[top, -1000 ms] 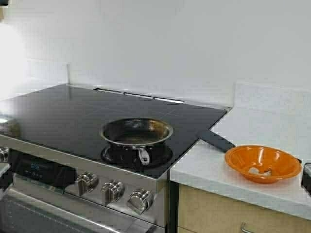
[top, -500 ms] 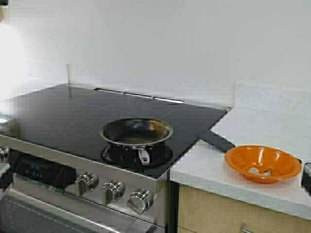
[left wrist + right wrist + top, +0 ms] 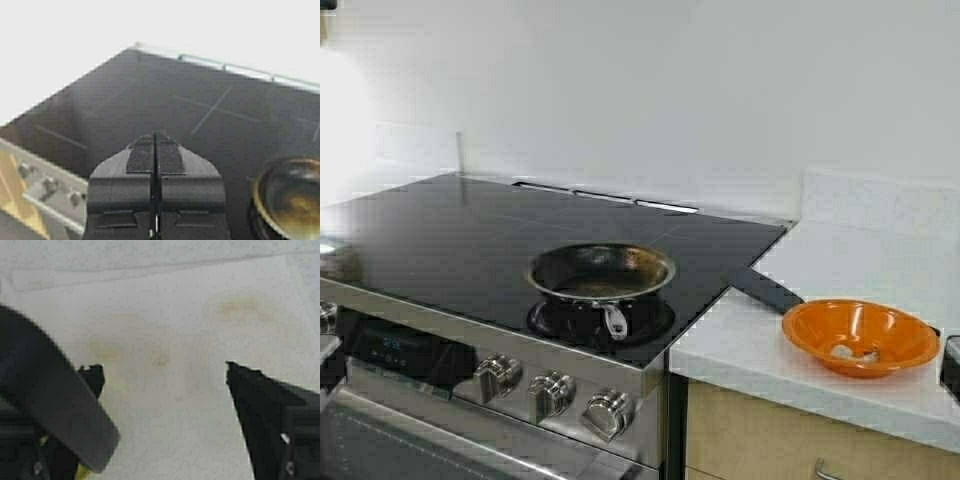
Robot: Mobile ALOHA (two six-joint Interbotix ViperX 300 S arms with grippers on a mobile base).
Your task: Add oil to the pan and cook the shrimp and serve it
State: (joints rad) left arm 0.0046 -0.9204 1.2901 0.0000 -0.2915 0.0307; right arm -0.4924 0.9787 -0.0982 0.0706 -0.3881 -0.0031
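Pan [image 3: 601, 274] sits on the stove [image 3: 440, 225], stubby handle facing the knobs, with no oil showing inside. Shrimp [image 3: 856, 352] lie in an orange bowl [image 3: 860, 337] on the counter [image 3: 865, 265] to its right, nearer the right arm. Left tool [image 3: 155, 155] is closed and empty; right tool [image 3: 165, 377] gapes wide over the counter.

Steel pan [image 3: 601, 272], dark inside, on the stovetop; pale shrimp [image 3: 856, 352] in orange bowl [image 3: 905, 340].
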